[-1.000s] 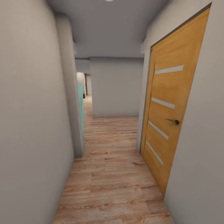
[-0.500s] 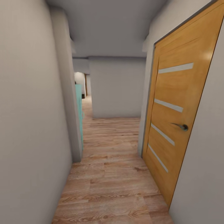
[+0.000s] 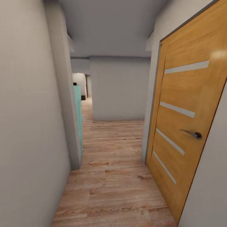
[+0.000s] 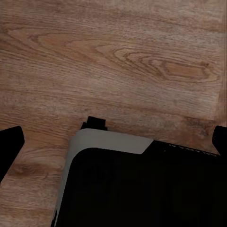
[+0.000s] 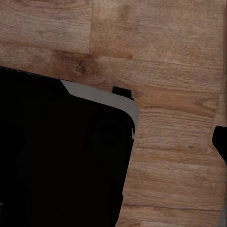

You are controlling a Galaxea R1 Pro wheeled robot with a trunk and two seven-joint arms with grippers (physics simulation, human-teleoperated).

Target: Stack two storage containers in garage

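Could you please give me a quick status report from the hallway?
Both grippers open, empty, over wood floor. In transit; orange door shut alongside. Hallway ahead open.

Your base is a black, round-cornered slab with a pale grey rim, and your fingertips are black.

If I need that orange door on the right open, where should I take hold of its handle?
Grip the lever handle on its straight horizontal bar, near the free end that points toward the hallway, probably coming from the front with the fingers above and below it. The bar stands off the orange door, leaving room behind. The round end sits close to the door edge, so it offers less leverage.
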